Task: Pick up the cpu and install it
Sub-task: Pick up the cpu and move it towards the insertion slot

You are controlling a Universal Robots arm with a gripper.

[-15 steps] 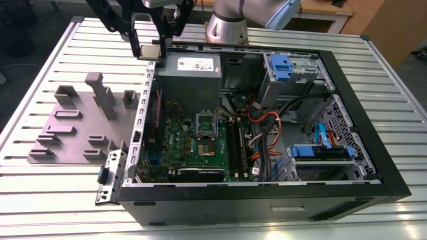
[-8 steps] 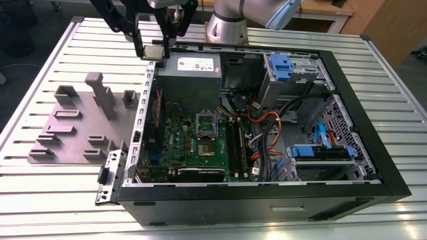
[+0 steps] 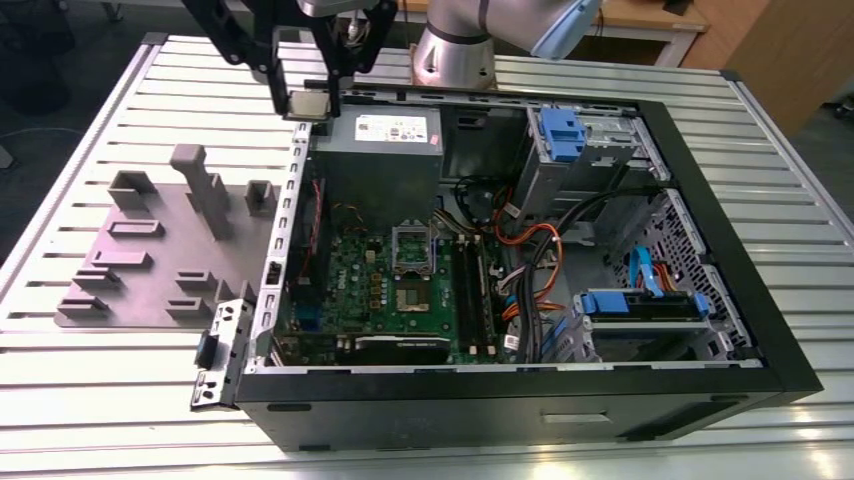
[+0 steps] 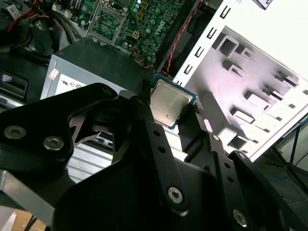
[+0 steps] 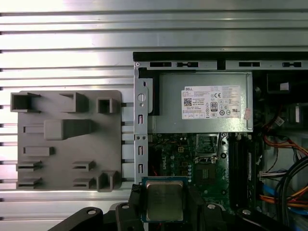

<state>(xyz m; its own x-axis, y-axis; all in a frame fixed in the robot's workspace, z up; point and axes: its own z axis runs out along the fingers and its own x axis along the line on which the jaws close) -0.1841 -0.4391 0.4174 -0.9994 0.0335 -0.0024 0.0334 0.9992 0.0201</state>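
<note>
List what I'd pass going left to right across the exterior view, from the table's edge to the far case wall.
grey fixture plate → cpu held in the gripper → motherboard socket → orange cables → blue drive caddy → case's black side wall

**Open case: room from above, clutter at the sides**

The case (image 3: 694,300) lies with its side panel off, so the motherboard (image 3: 380,300) is open from above. The air over the socket (image 3: 411,250) is free, hemmed by the power supply (image 3: 380,165) on one side and orange and black cables (image 3: 527,240) toward the exterior view's right. Blue-fronted drive cages (image 3: 574,140) rise beyond the cables. On the exterior view's left, a grey fixture plate (image 3: 147,280) carries upright blocks (image 3: 200,190) above the slatted counter (image 3: 107,400). The claw (image 3: 311,105), gripping the cpu (image 3: 311,107), hangs in open air over the case wall beside the power supply.
</note>
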